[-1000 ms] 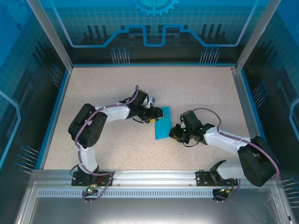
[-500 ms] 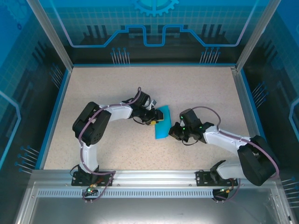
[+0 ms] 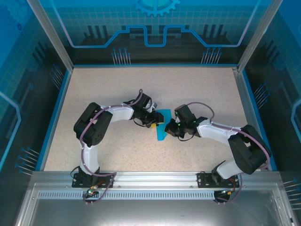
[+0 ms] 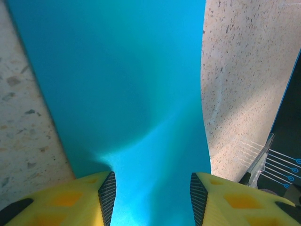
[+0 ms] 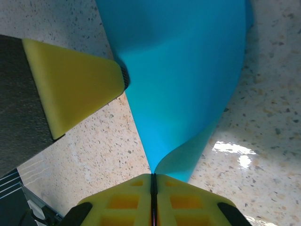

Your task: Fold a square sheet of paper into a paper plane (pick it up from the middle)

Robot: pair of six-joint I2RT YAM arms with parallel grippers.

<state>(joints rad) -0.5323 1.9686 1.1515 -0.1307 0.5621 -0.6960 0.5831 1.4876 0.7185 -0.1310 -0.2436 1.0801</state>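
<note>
Two grippers meet mid-table on the thin, smooth turquoise-blue sheet of paper (image 3: 161, 128), which is bowed, its long axis running near-to-far and narrowing toward the arm bases. The right gripper (image 5: 153, 177) pinches its edge shut. The left gripper (image 4: 151, 182) straddles it, jaws apart, above the speckled beige tabletop (image 3: 94, 89).

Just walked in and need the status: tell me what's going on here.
Two robot arms are working a turquoise sheet of paper in the middle of the table. The right gripper has its jaws shut on one edge, and the sheet curls up there. The left gripper meets the opposite side, jaws apart, paper running between them. No plane shape yet.
</note>
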